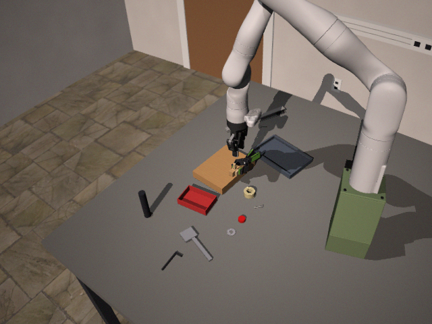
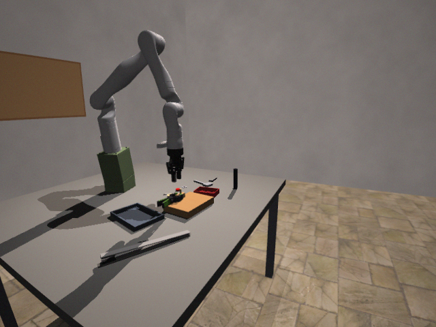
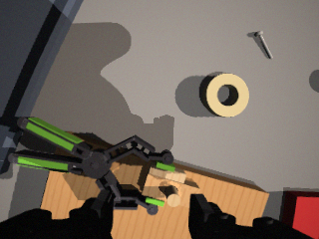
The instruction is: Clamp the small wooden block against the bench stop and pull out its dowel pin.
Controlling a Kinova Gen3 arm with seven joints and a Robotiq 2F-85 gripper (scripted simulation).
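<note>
The spring clamp [image 1: 245,162] [image 2: 170,199] [image 3: 95,164] lies over the bench board [image 1: 212,168] [image 2: 194,202] [image 3: 240,205], green handles toward the blue tray. Its green pads stand on opposite sides of the small pale wooden block [image 3: 154,185] and stop area. The wrist view does not clearly show where block and stop meet, or anything loose between them. The dowel pin [image 1: 233,167] [image 3: 172,197] stands up from the block. My gripper [image 1: 235,154] [image 2: 176,179] [image 3: 151,208] is partly open, empty, pointing down above the board and higher than the clamp.
A dark blue tray [image 1: 290,175] [image 2: 134,228] sits beside the board; a red tray [image 1: 191,205] [image 2: 197,192] lies off another side. A tape roll [image 1: 249,191] [image 3: 215,100], screw [image 1: 258,206] [image 3: 264,45], red cap [image 1: 241,219], washer, hammer [image 1: 201,248], hex key and upright black cylinder [image 1: 144,204] [image 2: 235,178] stand around.
</note>
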